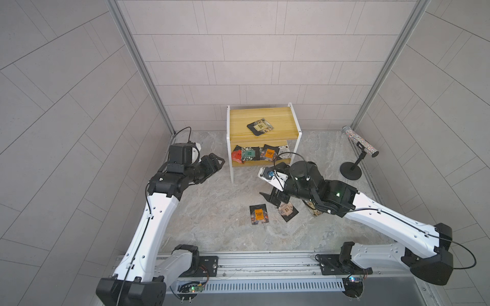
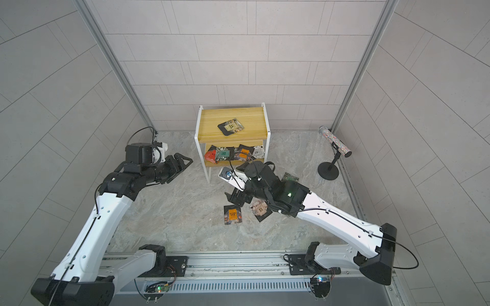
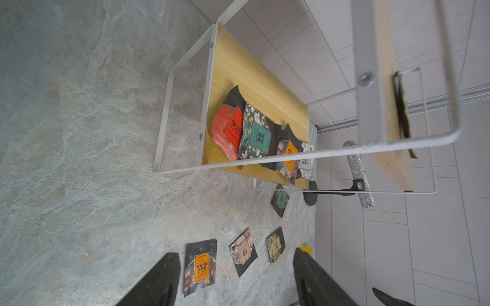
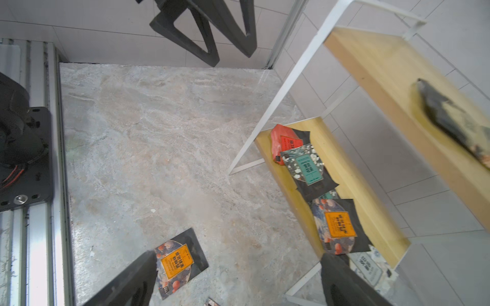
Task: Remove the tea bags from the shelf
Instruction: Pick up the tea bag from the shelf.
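The shelf (image 1: 238,119) stands at the back of the floor. One tea bag (image 1: 260,126) lies on its top board. Red (image 1: 236,156), green (image 1: 249,153), orange (image 1: 270,154) and white (image 4: 367,265) tea bags overlap on the lower board. On the floor lie an orange-labelled bag (image 1: 259,214), a beige one (image 1: 287,210) and, in the left wrist view, a green one (image 3: 281,200). My right gripper (image 1: 269,199) hangs open and empty just above the floor bags. Left of the shelf, my left gripper (image 1: 218,167) is open and empty, pointing at the lower tier.
A black round-based stand with a glittery tube (image 1: 351,169) is at the back right. A small yellow block (image 3: 306,249) lies on the floor by the right wall. Tiled walls close in three sides, and the arms' rail (image 1: 265,262) runs along the front.
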### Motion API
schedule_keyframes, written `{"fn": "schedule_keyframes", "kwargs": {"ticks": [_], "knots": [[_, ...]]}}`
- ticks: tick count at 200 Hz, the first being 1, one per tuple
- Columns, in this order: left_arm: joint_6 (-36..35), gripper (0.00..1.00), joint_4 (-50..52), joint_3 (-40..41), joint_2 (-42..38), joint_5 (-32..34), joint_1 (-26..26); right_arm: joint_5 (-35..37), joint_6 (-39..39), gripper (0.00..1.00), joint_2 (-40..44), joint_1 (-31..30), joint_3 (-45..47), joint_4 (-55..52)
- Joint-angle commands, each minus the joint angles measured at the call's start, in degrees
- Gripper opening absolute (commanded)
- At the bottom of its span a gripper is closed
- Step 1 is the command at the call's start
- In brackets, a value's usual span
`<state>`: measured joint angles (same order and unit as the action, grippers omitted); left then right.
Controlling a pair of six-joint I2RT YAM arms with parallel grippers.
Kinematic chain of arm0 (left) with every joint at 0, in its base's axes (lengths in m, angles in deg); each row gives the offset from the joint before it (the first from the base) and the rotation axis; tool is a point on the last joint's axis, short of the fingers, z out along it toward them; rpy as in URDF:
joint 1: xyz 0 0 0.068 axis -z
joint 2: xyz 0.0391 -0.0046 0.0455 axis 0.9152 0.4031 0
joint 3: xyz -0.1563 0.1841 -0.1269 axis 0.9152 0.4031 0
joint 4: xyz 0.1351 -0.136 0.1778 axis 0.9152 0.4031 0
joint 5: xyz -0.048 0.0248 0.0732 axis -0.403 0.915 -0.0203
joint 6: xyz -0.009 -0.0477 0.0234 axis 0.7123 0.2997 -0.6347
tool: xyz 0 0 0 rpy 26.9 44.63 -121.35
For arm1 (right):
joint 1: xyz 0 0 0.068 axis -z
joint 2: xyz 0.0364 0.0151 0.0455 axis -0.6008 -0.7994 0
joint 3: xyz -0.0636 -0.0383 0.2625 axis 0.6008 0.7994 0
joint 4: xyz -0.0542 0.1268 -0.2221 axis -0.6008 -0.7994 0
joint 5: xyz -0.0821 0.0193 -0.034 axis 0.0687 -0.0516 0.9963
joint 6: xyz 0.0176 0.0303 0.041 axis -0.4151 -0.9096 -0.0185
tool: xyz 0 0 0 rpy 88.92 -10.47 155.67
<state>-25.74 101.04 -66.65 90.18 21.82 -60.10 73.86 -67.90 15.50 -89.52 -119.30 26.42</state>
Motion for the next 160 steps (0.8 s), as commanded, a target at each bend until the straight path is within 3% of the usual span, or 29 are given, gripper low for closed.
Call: {"fn": "schedule_keyframes", "kwargs": {"ticks": [1, 64, 160], "knots": [[0.07, 0.72, -0.95, -3.53, 1.16, -1.76, -0.10, -1.99, 4.68, 0.99, -0.82, 2.32, -4.02, -0.79], [2.22, 0.72, -2.35, -7.02, 3.67, -2.95, 0.38, -5.89, 11.78, 0.99, -9.61, 9.88, -14.70, 0.85], [2.27, 0.72, -2.43, -5.40, 3.69, -2.43, 0.48, -5.16, 18.96, 0.99, -24.38, 13.40, -29.70, -0.51]]}}
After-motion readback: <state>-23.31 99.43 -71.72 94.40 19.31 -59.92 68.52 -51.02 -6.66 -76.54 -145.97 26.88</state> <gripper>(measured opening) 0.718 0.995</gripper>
